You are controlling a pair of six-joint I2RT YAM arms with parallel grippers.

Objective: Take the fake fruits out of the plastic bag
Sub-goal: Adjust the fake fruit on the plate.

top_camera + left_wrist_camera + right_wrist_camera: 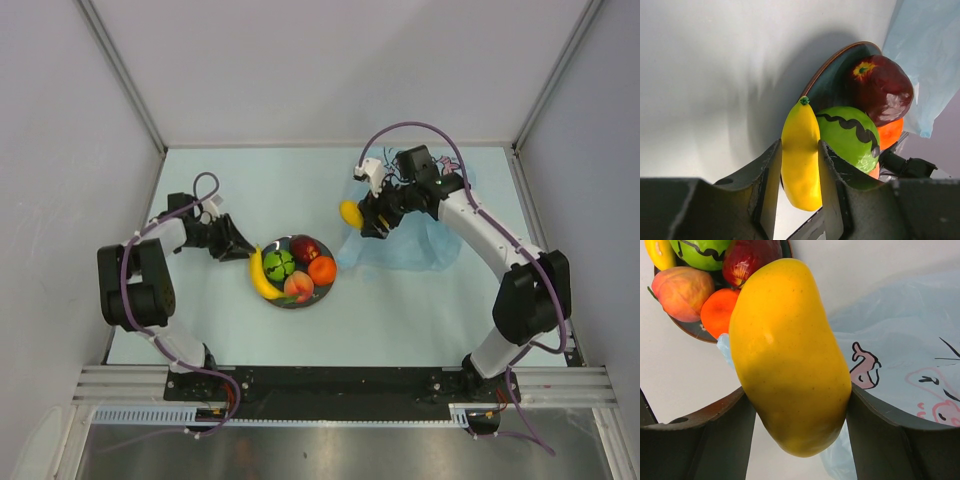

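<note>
Nearly there! Right hand (pixel 375 218) pinches the mango (pixel 790 355) at the bag's (pixel 420 245) edge. Left hand (pixel 241 246) pinches the banana (pixel 800 165) beside the plate (pixel 840 55). Other fruits (pixel 300 270) already plated; mango left.

The mango (pixel 790 355) in my right gripper (pixel 797 407) is smooth plastic with a soft satin sheen and fine speckles. My fingers (pixel 710 440) there are dark, matt plastic. The plastic bag (pixel 900 335) is thin, crinkly, translucent film with printed drawings. In my left gripper (pixel 800 160) the banana (pixel 800 145) is smooth, glossy plastic. The green fruit (pixel 852 137) and the dark red apple (pixel 882 90) shine with bright highlights. The peach (pixel 682 290) looks duller, almost velvety, and the orange (pixel 717 315) is fairly matt. The plate (pixel 832 87) is dark and glossy. The table (pixel 705 75) is smooth and matt.
</note>
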